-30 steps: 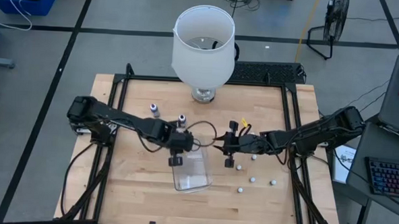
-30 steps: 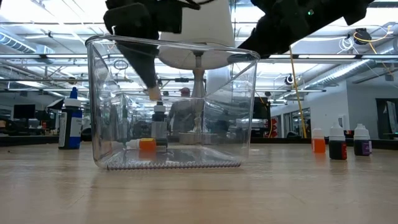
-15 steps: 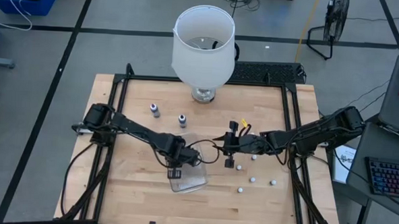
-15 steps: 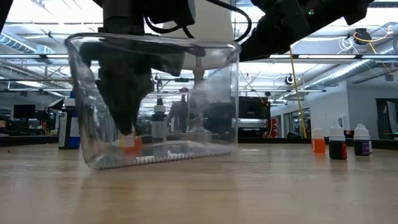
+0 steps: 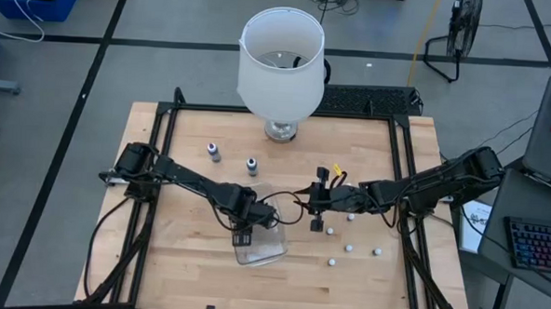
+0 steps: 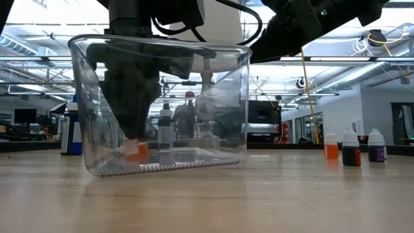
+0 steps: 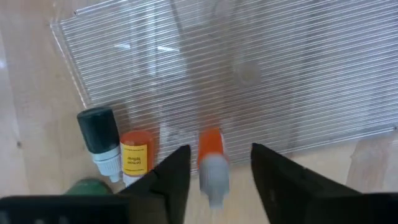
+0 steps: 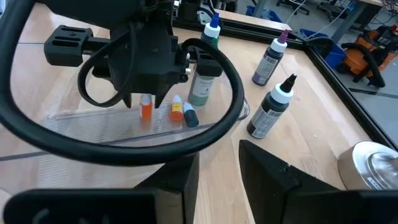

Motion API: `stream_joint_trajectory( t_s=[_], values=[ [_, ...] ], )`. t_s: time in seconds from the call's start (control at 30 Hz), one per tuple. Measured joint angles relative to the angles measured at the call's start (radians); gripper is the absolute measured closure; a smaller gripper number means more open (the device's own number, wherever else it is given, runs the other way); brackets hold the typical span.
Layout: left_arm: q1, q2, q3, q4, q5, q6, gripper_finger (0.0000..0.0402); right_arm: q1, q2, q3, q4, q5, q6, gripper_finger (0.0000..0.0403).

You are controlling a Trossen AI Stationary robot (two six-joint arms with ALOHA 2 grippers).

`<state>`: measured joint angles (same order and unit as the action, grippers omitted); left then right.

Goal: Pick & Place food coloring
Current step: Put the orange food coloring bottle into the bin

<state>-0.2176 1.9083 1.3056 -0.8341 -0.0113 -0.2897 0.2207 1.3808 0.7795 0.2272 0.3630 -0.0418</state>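
Note:
My left gripper [image 7: 217,163] reaches down into the clear tray [image 5: 267,253], open. A small orange bottle with a whitish cap [image 7: 211,146] stands between its fingers, cap up; in the low view the orange bottle [image 6: 136,149] sits tilted at the fingertips. A dark, white-capped bottle [image 7: 99,134] and an orange-labelled bottle [image 7: 137,158] lie on the ribbed floor beside it. My right gripper [image 5: 315,215] hovers open to the right of the tray, holding nothing. Several small bottles [image 5: 349,247] stand on the table near it. My left gripper comes from above with one finger on each side of the orange bottle's cap end [image 7: 214,177]. A gap shows on both sides, and I cannot tell whether either finger touches the bottle.
A big white lampshade [image 5: 280,62] stands at the far edge. Two larger dark squeeze bottles [image 5: 213,152] [image 5: 252,165] stand to the far side of the left arm. Three small bottles [image 6: 351,150] show to the right in the low view. Bare wood lies at the near edge.
My left gripper has come down into the tray, toward the near edge, carrying the orange bottle to its floor. The tray has slid a little toward the left and turned about. In the last half second little has moved.

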Motion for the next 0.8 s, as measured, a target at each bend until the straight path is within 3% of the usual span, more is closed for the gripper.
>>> stream_joint_trajectory(
  t_s=[0.23,0.57,0.67,0.8],
  values=[
    [0.004,-0.03,-0.006,0.013,0.012,0.001,0.0164,0.0,0.0,0.0,0.0,0.0,0.0,0.03],
    [0.031,-0.198,-0.006,0.033,0.014,0.002,0.0138,0.0,-0.026,0.0,-0.017,0.0,0.002,0.03],
    [0.029,-0.271,-0.016,0.053,-0.021,0.065,0.014,0.0,-0.093,0.005,-0.105,0.001,0.007,0.03],
    [-0.002,-0.398,-0.11,0.221,-0.066,0.182,0.0145,-0.003,-0.223,0.072,-0.372,0.002,0.128,0.0299]
  ],
)
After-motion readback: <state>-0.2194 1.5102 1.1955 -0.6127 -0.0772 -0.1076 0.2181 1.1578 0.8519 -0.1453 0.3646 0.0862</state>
